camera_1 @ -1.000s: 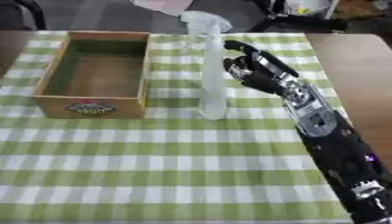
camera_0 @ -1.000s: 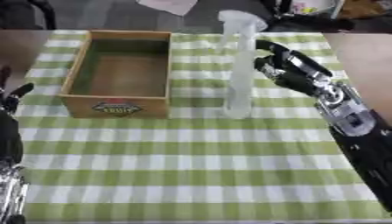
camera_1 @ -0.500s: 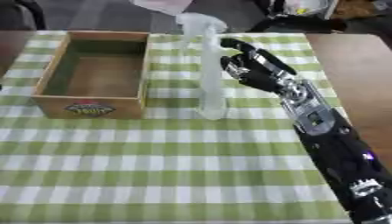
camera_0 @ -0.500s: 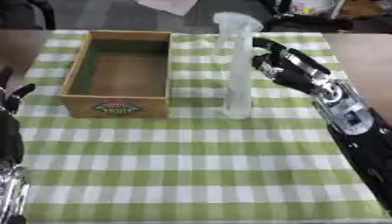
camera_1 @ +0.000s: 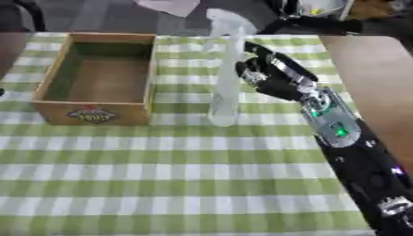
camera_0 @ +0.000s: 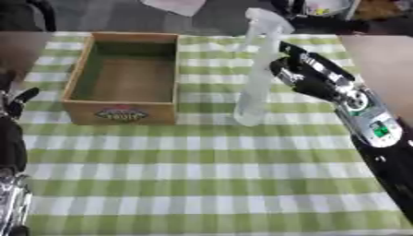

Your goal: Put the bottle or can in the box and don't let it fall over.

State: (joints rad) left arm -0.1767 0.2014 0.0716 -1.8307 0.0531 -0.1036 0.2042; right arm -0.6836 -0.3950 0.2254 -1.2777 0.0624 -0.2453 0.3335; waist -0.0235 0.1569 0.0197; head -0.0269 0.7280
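Observation:
A tall clear spray bottle (camera_0: pixel 255 69) stands tilted to the right on the green checked cloth, just right of the wooden box (camera_0: pixel 79 91). The box is open on top and holds nothing. My right hand (camera_0: pixel 300 73) sits close to the bottle's right side at mid height, fingers partly curled toward it, with no gap showing in the right eye view between the fingers (camera_1: pixel 256 73) and the bottle. My left hand (camera_0: pixel 14 101) rests at the left edge of the left eye view, fingers relaxed and pointing up.
The checked cloth (camera_0: pixel 202 184) covers most of the table, with bare brown tabletop (camera_1: pixel 371 78) to the right. Dark objects and a pale sheet (camera_0: pixel 174 5) lie beyond the far edge. Open cloth stretches across the near half.
The right hand has edged right. The bottle now leans to the right, and the box stays where it was. The view has shifted slightly.

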